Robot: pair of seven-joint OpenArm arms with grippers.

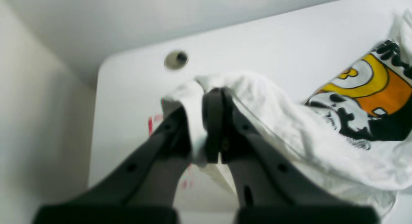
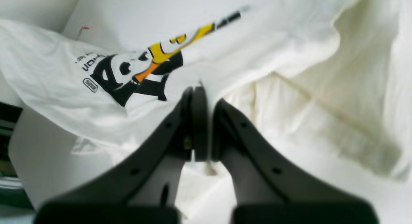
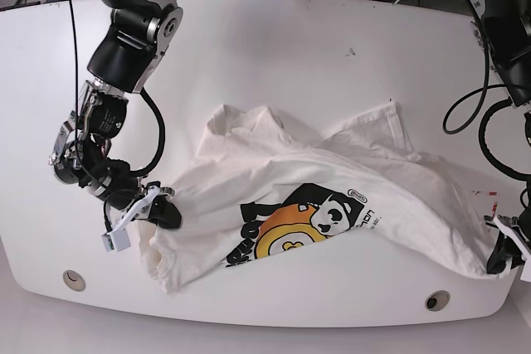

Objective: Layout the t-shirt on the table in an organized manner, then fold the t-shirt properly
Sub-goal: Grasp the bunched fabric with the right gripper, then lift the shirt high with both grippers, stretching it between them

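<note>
Big white tabletop, glossy, grommet hole near each front corner.

T-shirt sprawled across front half of tabletop, print side up, heavily rumpled; one sleeve sticks up toward back at centre-right, collar area bunched at back-left. Stretched between both arms but sagging in the middle, not flat. Front hem w/ loose fold near front-left.

Right gripper at shirt's edge on base view's left, well above tabletop. Jaws closed, pinching a fold of white fabric in wrist view.

Left gripper at opposite edge, right by tabletop's front corner. Jaws clamped on bunched fabric, cloth wrapped over one finger.

Red tape marks partly hidden under cloth beside left gripper.

Stage, judged: layout not done, still spreading; no folding yet.

Risks from here:
- Pulling apart too hard w/ thin pinches → fabric slips out of one set of jaws, shirt collapses back into a heap.
- Grips look to be on bunched cloth, maybe multiple layers → spreading could drag hidden folds along, leaves twist under print.
- Left gripper sits v. near tabletop edge → shirt corner could slide off the rim.
- Raised sleeve may flop under body if dragged.
</note>
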